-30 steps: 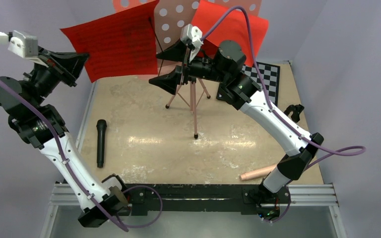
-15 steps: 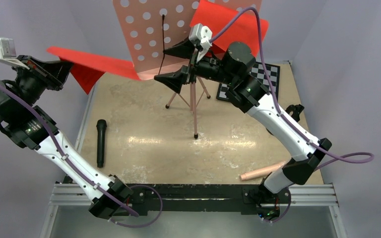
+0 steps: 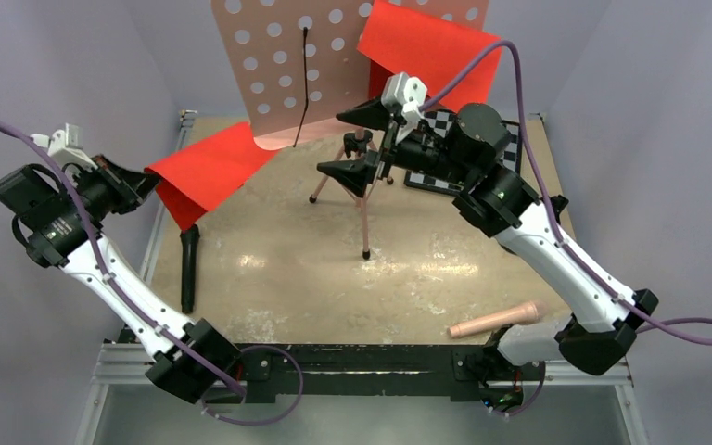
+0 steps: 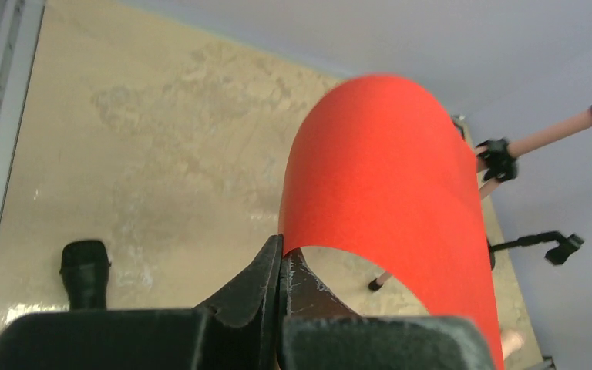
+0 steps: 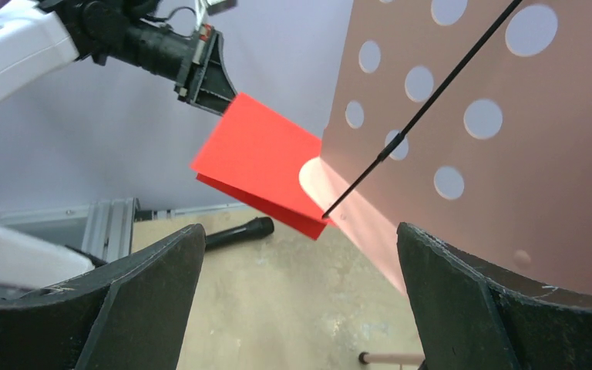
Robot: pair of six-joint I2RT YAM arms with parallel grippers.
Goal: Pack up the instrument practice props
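Note:
The pink music stand's perforated tray [image 3: 278,65] stands at the back on its tripod [image 3: 363,204]. My left gripper [image 3: 148,181] is shut on the corner of a red sheet-music page [image 3: 209,171], which curls over the table's left side; from the left wrist, the gripper [image 4: 281,258] pinches the page [image 4: 385,185]. A second red page [image 3: 426,46] leans at the tray's right. The black microphone [image 3: 188,269] lies at the left, its head under the held page. My right gripper [image 3: 357,139] is open beside the tripod's hub, holding nothing. A small black mic stand [image 4: 547,245] shows at the far right.
The chessboard [image 3: 482,153] lies at the back right, partly under my right arm. A pink tube [image 3: 496,322] rests near the table's front right edge. Grey walls close in the left, back and right sides. A metal rail [image 3: 362,362] runs along the front.
My left gripper pulled the red page off the tray, down over the microphone. The right gripper drifted right, staying open.

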